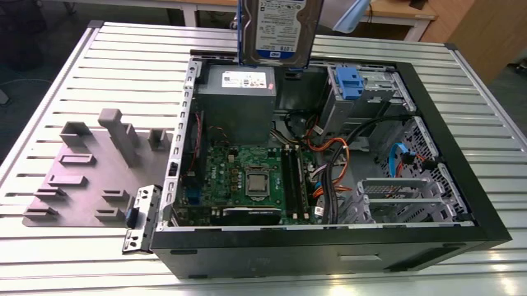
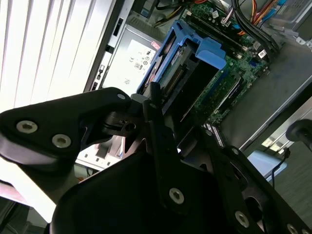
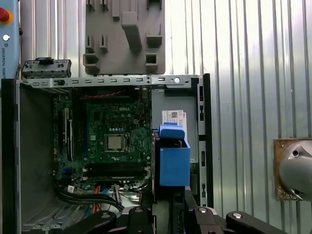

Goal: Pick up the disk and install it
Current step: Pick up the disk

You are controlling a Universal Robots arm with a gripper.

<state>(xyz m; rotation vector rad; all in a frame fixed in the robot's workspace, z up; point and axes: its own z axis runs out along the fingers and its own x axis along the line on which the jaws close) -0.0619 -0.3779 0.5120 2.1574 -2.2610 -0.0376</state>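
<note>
Slatted metal table (image 1: pixel 123 61), open PC case (image 1: pixel 288 256) on it: gripper (image 2: pixel 178 114) pinching the disk (image 1: pixel 278 28), which extends straight out ahead of it, long axis along the gripper's reach, hanging on end over the grey power-supply box (image 1: pixel 239 98).

On the counter (image 1: pixel 123 55), an open computer case (image 1: pixel 329 253), lying on its side. Just beside it, at the exterior view's left, a fixture plate (image 1: pixel 82 185), with a small bracket (image 1: pixel 142 219) by the case's near corner. Up over the case's far edge, apart from it, the disk (image 1: pixel 278 28), above the power supply box (image 1: pixel 239 105). Nearer than that box, the motherboard (image 1: pixel 239 179); toward the exterior view's right, drive cage (image 1: pixel 362 92) and cables (image 1: pixel 329 154).
</note>
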